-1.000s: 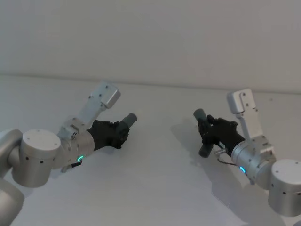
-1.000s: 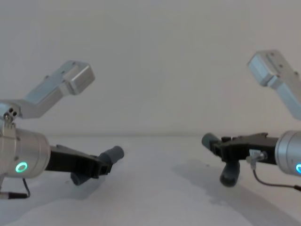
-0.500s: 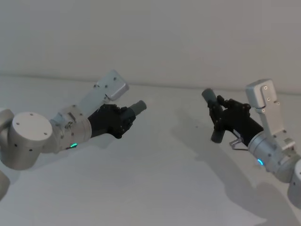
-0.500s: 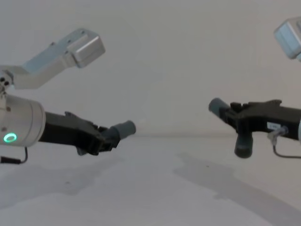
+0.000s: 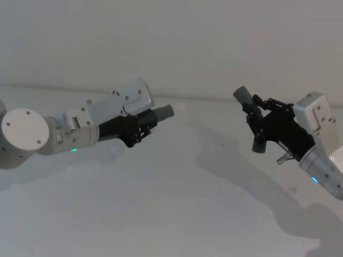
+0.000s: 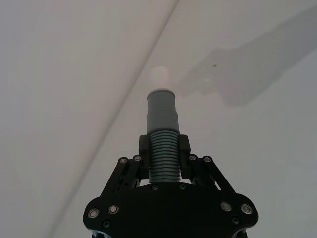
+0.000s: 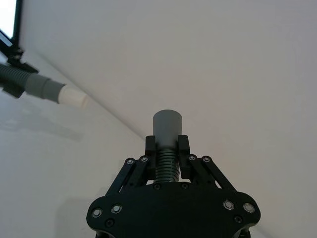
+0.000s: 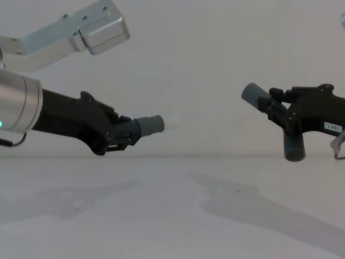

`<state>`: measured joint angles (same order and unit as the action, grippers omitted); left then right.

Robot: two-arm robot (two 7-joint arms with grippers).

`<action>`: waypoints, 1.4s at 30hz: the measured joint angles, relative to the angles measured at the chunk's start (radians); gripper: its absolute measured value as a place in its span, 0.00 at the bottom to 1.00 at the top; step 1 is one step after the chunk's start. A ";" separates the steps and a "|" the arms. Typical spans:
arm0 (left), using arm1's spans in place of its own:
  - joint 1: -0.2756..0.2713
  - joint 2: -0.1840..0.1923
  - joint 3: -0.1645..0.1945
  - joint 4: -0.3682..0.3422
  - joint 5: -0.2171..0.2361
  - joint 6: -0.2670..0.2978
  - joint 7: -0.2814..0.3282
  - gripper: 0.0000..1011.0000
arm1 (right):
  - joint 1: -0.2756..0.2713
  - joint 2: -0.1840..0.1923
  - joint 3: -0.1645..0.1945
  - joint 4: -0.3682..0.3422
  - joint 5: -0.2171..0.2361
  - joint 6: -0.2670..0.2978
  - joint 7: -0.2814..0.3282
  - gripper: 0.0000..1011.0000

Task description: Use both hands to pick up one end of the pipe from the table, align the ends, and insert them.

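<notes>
Well, both pipe pieces are up off the table [image 8: 172, 216] and well apart. The left gripper [image 5: 142, 126] pinches the straight piece [image 5: 161, 113] on its ribs. The right gripper [image 5: 257, 120] pinches the curved piece [image 5: 244, 96] the same way. Risk: the pale tip [image 6: 160, 77] and the grey mouth [image 7: 167, 121] don't look to be on one axis, so a push could jam on the rim or twist a piece in its pinch. The right wrist view catches tip and mouth together; the chest view shows the elbow's leg hanging down.
</notes>
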<state>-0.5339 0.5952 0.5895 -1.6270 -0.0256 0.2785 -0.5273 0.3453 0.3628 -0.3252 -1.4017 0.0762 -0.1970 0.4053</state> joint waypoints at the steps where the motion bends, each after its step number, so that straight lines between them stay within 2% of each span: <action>1: -0.010 0.010 0.008 -0.004 0.015 -0.017 -0.011 0.31 | 0.003 0.005 -0.002 0.004 -0.002 -0.016 0.006 0.23; 5: -0.030 0.031 0.024 -0.012 0.048 -0.052 -0.034 0.31 | 0.019 0.027 -0.013 0.028 -0.012 -0.101 0.038 0.23; 7: -0.044 0.045 0.034 -0.017 0.072 -0.077 -0.047 0.31 | 0.030 0.041 -0.020 0.044 -0.018 -0.157 0.057 0.23; 10: -0.067 0.069 0.053 -0.026 0.117 -0.123 -0.067 0.31 | 0.040 0.052 -0.027 0.061 -0.023 -0.210 0.076 0.23; 11: -0.067 0.069 0.053 -0.026 0.117 -0.123 -0.067 0.31 | 0.049 0.060 -0.032 0.075 -0.026 -0.245 0.088 0.23; 13: -0.084 0.087 0.066 -0.032 0.153 -0.158 -0.076 0.31 | 0.057 0.067 -0.038 0.087 -0.030 -0.287 0.103 0.23; 15: -0.092 0.095 0.072 -0.035 0.174 -0.178 -0.081 0.31 | 0.075 0.081 -0.051 0.117 -0.037 -0.367 0.128 0.23; 16: -0.100 0.104 0.079 -0.039 0.191 -0.195 -0.084 0.31 | 0.080 0.084 -0.054 0.124 -0.038 -0.385 0.136 0.23; 18: -0.107 0.112 0.084 -0.042 0.210 -0.214 -0.089 0.31 | 0.088 0.090 -0.060 0.139 -0.041 -0.417 0.147 0.23; 19: -0.110 0.115 0.086 -0.043 0.217 -0.222 -0.091 0.31 | 0.098 0.095 -0.066 0.153 -0.045 -0.460 0.162 0.23; 25: -0.130 0.138 0.101 -0.051 0.263 -0.270 -0.102 0.31 | 0.136 0.113 -0.091 0.209 -0.055 -0.596 0.206 0.23; 26: -0.136 0.144 0.104 -0.053 0.276 -0.283 -0.105 0.31 | 0.149 0.120 -0.101 0.232 -0.060 -0.649 0.222 0.23; 28: -0.139 0.147 0.106 -0.054 0.282 -0.290 -0.106 0.31 | 0.160 0.126 -0.108 0.249 -0.063 -0.693 0.236 0.23; 34: -0.144 0.152 0.110 -0.057 0.300 -0.305 -0.109 0.31 | 0.179 0.135 -0.123 0.279 -0.070 -0.766 0.258 0.23; 38: -0.139 0.149 0.108 -0.059 0.303 -0.309 -0.101 0.31 | 0.181 0.136 -0.124 0.280 -0.072 -0.770 0.259 0.23; 42: -0.129 0.143 0.104 -0.059 0.312 -0.328 -0.077 0.31 | 0.176 0.135 -0.125 0.267 -0.073 -0.747 0.258 0.23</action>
<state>-0.6628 0.7386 0.6940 -1.6860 0.2863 -0.0499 -0.6040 0.5218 0.4979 -0.4502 -1.1351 0.0033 -0.9444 0.6630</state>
